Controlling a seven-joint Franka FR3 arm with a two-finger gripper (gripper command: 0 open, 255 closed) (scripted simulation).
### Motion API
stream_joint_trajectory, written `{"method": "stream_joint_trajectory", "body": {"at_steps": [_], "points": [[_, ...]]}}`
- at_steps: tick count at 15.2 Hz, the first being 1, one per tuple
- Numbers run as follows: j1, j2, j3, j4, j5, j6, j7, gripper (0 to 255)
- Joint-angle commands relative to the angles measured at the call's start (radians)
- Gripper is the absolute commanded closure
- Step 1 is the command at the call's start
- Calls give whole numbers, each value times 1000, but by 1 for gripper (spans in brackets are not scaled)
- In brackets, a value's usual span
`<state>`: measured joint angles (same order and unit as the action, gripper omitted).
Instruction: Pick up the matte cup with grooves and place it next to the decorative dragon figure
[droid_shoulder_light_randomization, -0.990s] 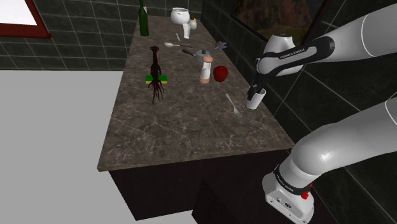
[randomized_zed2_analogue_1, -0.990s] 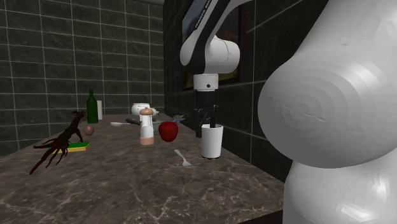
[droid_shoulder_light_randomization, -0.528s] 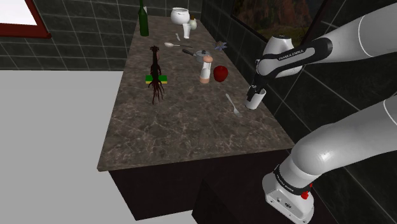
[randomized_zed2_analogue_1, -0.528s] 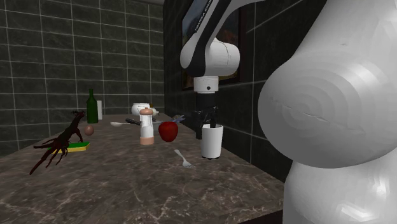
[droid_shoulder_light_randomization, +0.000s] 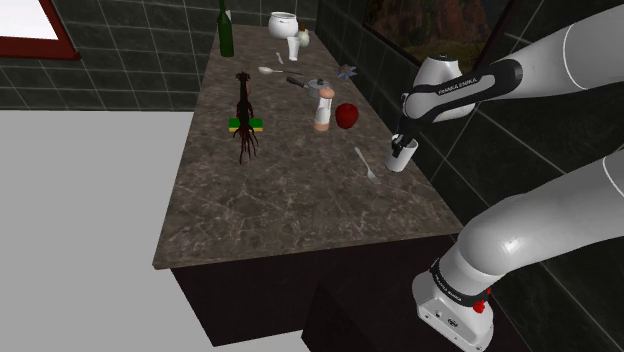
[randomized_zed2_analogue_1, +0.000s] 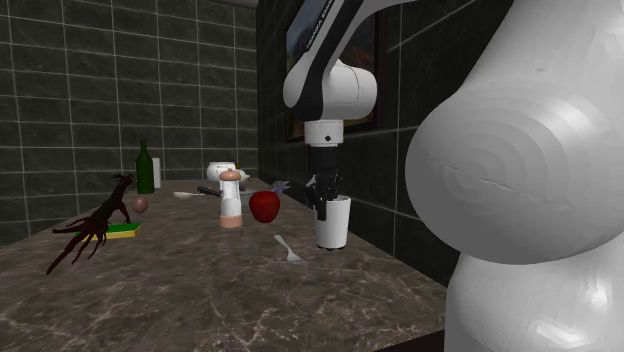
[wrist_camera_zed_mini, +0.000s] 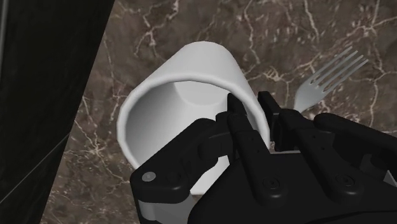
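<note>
The cup (droid_shoulder_light_randomization: 399, 159) (randomized_zed2_analogue_1: 333, 222) is plain white and stands upright on the dark marble counter (droid_shoulder_light_randomization: 290, 200), close to the tiled wall. My black gripper (droid_shoulder_light_randomization: 402, 147) (randomized_zed2_analogue_1: 323, 199) comes down on it from above and is shut on its wall. In the wrist view one finger is inside the cup (wrist_camera_zed_mini: 203, 70) and the other outside, with the gripper (wrist_camera_zed_mini: 251, 105) clasping the rim. The dark red-brown dragon figure (droid_shoulder_light_randomization: 243, 115) (randomized_zed2_analogue_1: 95, 225) stands far across the counter, toward the shoulder view's left.
A fork (droid_shoulder_light_randomization: 367, 165) (randomized_zed2_analogue_1: 287, 250) (wrist_camera_zed_mini: 331, 76) lies right beside the cup. A red apple (droid_shoulder_light_randomization: 346, 116) (randomized_zed2_analogue_1: 264, 206) and a pepper mill (droid_shoulder_light_randomization: 322, 108) (randomized_zed2_analogue_1: 231, 198) stand beyond it. A green-yellow sponge (droid_shoulder_light_randomization: 246, 125) lies by the dragon. A green bottle (droid_shoulder_light_randomization: 226, 30) stands at the far end.
The fingers, spread over the cup's rim before, have closed on its wall. The hand dropped slightly; the cup stays on the counter.
</note>
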<state>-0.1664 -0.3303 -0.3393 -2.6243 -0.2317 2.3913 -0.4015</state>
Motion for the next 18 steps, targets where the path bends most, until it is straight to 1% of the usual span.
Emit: {"method": "stream_joint_trajectory", "body": {"at_steps": [1,3,18], "points": [[0,0,0,0,0,0,0,255],[0,0,0,0,0,0,0,255],[1,-118,31,118,10,-236,-5,255]]}}
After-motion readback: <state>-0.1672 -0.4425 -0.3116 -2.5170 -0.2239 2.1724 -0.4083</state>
